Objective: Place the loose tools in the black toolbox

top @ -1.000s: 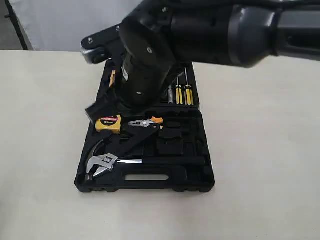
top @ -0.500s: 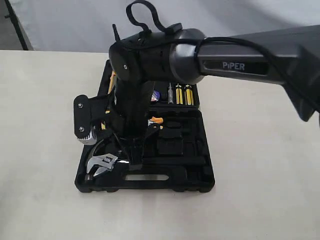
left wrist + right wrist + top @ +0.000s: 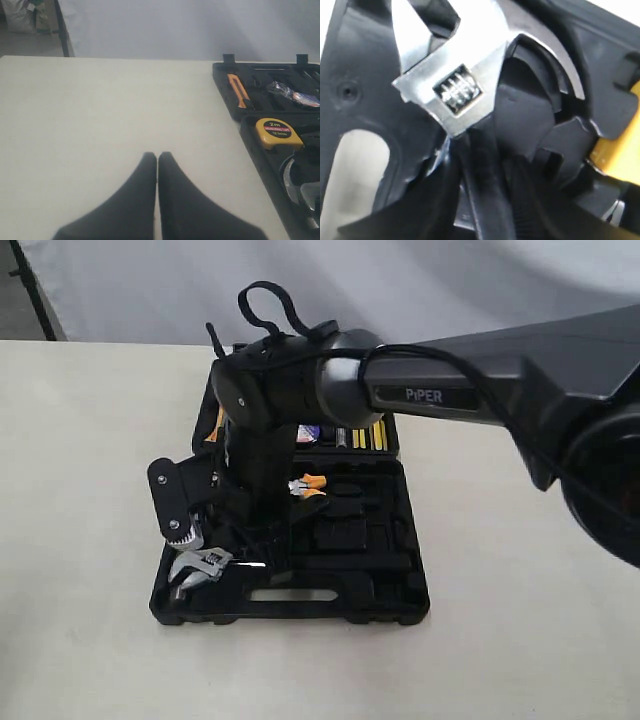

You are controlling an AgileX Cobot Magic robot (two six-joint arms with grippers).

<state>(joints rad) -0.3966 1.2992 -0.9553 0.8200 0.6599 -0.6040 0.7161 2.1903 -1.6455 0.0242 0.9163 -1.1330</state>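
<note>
The black toolbox lies open on the table. In its near left corner rests the adjustable wrench, steel head outward. My right gripper points down into the case. In its own view the right gripper has a finger pressed to each side of the wrench's black handle. The hammer curves beside the wrench head; its claw shows past the tape measure. The wrapped tape roll lies in the lid half. My left gripper is shut over bare table beside the toolbox.
A yellow tape measure and an orange knife sit in the case. Orange-handled pliers and yellow screwdrivers lie further in. The right arm spans the case from the right. Pale table surrounds the box.
The right arm has swung and lowered over the case's left half, now hiding the tape measure, and its fingers have come down around the wrench's handle. The wrench has barely moved.
</note>
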